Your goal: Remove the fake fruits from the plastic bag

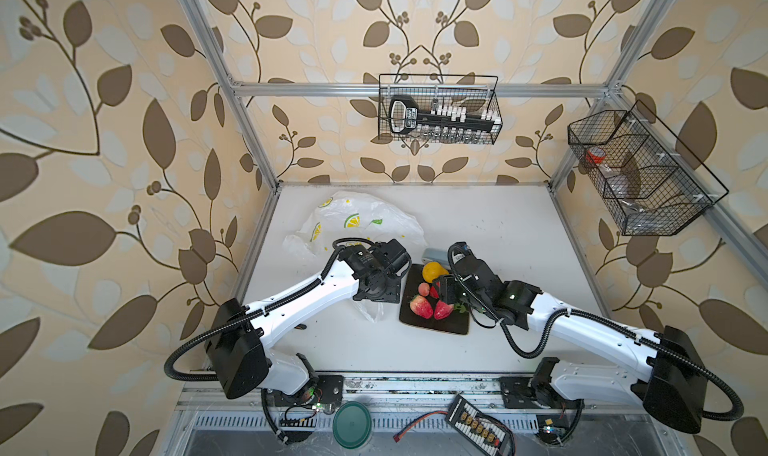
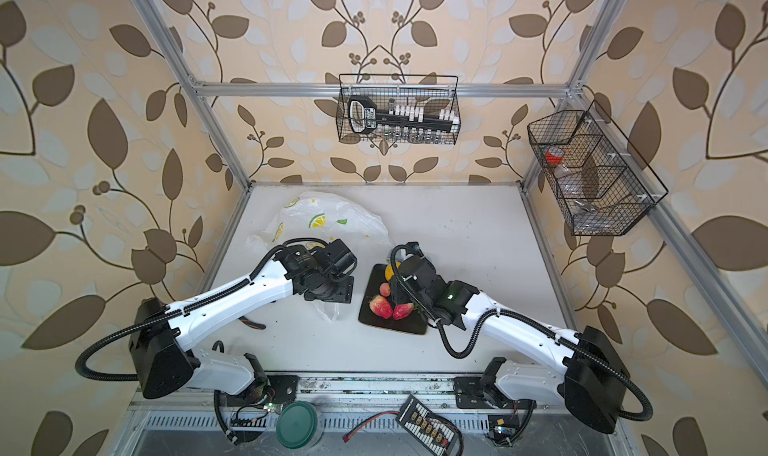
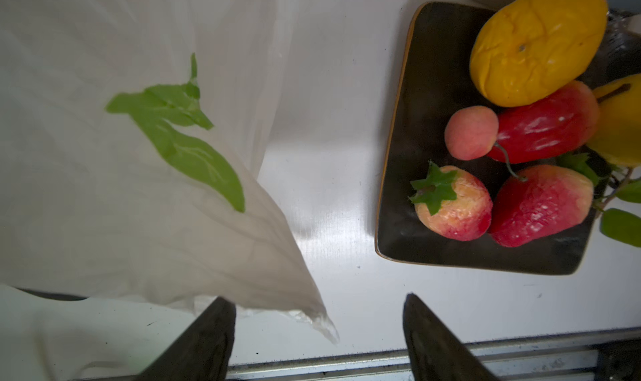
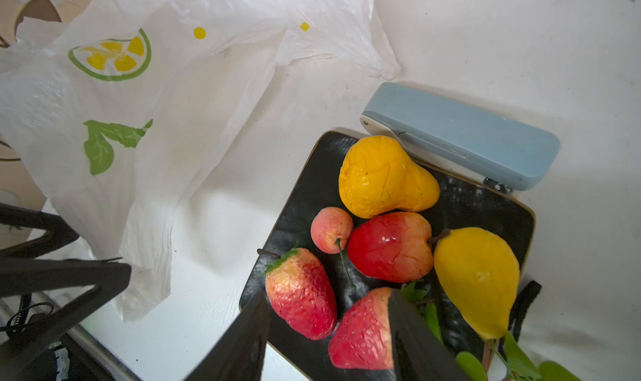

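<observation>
Jaws are open but closing on the left gripper (image 3: 316, 296) and part open on the right gripper (image 4: 326, 292); the fake fruits (image 4: 388, 245) are laid on the tray (image 3: 399, 188), and the plastic bag (image 4: 104, 101) is judged emptied.

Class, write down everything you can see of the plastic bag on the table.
The plastic bag is thin, crinkly and translucent white, printed with lemon slices, green leaves and yellow dots. It lies crumpled and slack on the white table, left of the black tray and apart from it. No fruit shows through it. One loose corner reaches the open left gripper, seemingly brushing one finger.
</observation>
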